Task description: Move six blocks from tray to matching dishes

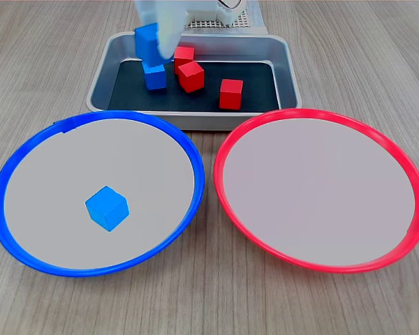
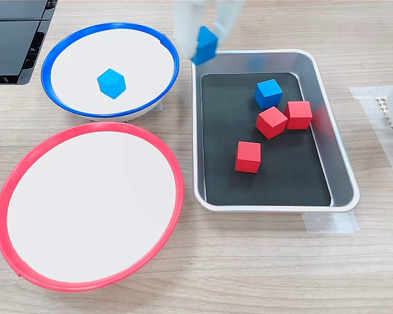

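One blue block (image 2: pixel 205 44) clamped in your gripper (image 2: pixel 203 40), lifted above tray (image 2: pixel 327 124) | next: carry to blue-rimmed dish (image 2: pixel 85 112), release.

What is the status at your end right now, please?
Gripper shut on blue block, raised over tray edge. One blue in blue dish, one blue and three reds in tray. Red dish empty. Path clear.

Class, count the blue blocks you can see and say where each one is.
3: one on the blue dish, one lying in the tray, one held in the gripper above the tray's edge. None seems hidden.
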`<action>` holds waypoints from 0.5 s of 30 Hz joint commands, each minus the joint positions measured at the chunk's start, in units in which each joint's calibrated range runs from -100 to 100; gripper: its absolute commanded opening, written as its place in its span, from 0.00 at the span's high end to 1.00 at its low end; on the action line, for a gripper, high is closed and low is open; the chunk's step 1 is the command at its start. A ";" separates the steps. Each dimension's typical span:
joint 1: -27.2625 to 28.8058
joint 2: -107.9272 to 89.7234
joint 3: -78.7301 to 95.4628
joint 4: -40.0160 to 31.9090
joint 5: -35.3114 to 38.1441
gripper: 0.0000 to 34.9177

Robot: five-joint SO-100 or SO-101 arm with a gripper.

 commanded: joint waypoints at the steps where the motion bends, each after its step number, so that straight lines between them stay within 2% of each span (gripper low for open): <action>1: 0.76 4.40 -5.37 -12.81 -9.38 1.00; 3: 1.89 6.79 -2.92 -19.99 -9.28 0.99; 5: 2.27 7.89 -1.00 -23.70 -8.35 0.97; 6: 2.36 8.41 -0.37 -24.78 -7.72 0.85; 7: 2.36 8.75 0.73 -25.85 -6.79 0.65; 9: 2.27 8.92 2.73 -28.16 -5.42 0.46; 10: 2.18 8.92 3.73 -29.15 -4.93 0.40; 12: 1.99 8.15 4.91 -30.47 -4.79 0.42; 13: 1.99 7.13 5.46 -30.56 -4.79 0.46; 14: 1.89 5.68 6.19 -30.39 -4.93 0.54; 15: 1.70 3.80 7.46 -30.06 -5.03 0.73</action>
